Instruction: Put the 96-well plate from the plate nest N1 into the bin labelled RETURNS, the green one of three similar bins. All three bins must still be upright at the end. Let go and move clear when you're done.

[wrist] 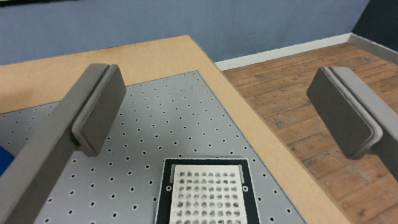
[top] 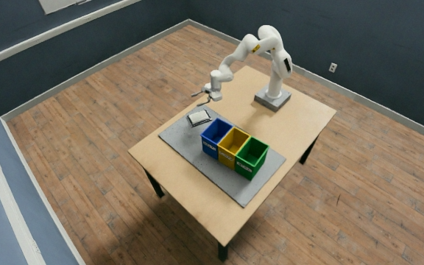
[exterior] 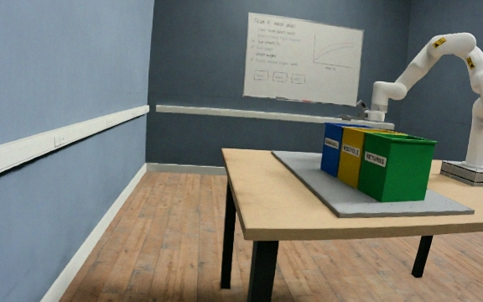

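Observation:
The white 96-well plate point(top: 199, 117) point(wrist: 207, 200) lies in the black-rimmed nest point(wrist: 164, 200), at the bottom of the wrist view. My gripper point(top: 196, 99) point(wrist: 222, 111) is open and empty, its fingers wide apart. It hangs above and robot-side of the nest, clear of the plate. The green bin point(top: 252, 152) point(exterior: 407, 172) stands upright at the end of the row, with the RETURNS label point(exterior: 375, 158) on its front. The inside that shows in the top camera looks empty. The plate is hidden in the exterior view.
The yellow bin point(top: 234, 140) point(exterior: 348, 172) and the blue bin point(top: 216, 132) point(exterior: 329, 161) point(wrist: 4, 159) stand upright beside the green one, close together. The blue one is nearest the nest. All stand on the grey perforated board point(top: 182, 140) point(exterior: 447, 205) point(wrist: 150, 115).

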`<state>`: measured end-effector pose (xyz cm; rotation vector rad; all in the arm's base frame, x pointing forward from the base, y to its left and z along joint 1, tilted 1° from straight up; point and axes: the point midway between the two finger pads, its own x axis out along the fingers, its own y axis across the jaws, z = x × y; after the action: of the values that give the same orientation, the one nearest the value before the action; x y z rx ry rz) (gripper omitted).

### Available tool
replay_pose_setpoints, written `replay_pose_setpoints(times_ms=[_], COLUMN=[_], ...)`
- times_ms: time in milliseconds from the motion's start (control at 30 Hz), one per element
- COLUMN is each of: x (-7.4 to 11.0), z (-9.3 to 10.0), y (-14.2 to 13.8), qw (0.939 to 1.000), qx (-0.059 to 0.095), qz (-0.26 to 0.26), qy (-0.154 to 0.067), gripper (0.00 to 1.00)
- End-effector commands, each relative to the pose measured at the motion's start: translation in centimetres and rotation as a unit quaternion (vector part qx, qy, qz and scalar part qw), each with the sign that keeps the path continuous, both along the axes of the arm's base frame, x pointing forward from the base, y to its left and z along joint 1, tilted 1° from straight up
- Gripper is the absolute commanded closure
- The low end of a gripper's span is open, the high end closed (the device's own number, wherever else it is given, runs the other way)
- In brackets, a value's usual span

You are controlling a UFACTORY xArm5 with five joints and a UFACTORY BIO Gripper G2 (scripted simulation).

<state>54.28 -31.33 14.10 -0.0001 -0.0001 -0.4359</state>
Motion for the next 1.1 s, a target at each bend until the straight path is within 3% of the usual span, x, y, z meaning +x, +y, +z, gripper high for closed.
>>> replay_pose_setpoints(times_ms=[0,1067], x=[0.1,0.1], z=[-0.7,-5.4], y=[-0.1,-0.1], qw=[1.0,1.0], qx=[-0.007,-0.007], qz=[0.0,0.0], qy=[0.001,0.001], gripper=[0.63,0.63])
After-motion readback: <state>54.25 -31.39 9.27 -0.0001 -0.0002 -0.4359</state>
